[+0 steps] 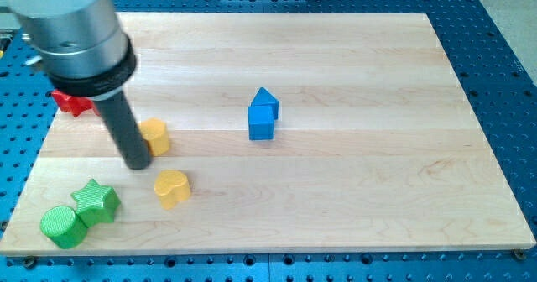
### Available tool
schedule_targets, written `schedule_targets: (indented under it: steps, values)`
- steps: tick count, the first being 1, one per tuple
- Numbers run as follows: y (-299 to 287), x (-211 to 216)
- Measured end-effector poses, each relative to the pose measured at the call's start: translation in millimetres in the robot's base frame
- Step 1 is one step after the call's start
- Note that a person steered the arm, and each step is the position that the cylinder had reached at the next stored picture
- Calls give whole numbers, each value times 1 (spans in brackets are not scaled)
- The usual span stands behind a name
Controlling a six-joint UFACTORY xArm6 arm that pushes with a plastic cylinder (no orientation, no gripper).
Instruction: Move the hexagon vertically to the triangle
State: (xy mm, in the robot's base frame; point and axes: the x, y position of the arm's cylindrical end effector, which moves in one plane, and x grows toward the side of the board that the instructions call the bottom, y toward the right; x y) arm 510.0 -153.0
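Observation:
A yellow hexagon block lies on the wooden board at the view's left. My tip stands just left of it and slightly below, touching or nearly touching its left side. A blue triangle block sits near the board's middle, right behind a blue cube. The two blue blocks touch each other. The hexagon is well to the left of the triangle and a little lower in the view.
A yellow heart block lies below the hexagon. A green star and a green cylinder sit at the bottom left corner. A red block, partly hidden by the arm, lies at the left edge.

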Motion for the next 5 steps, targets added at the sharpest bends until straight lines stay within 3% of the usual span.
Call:
schedule_targets:
  steps: [3,5]
  values:
    - [-7,-1]
    - [52,-66]
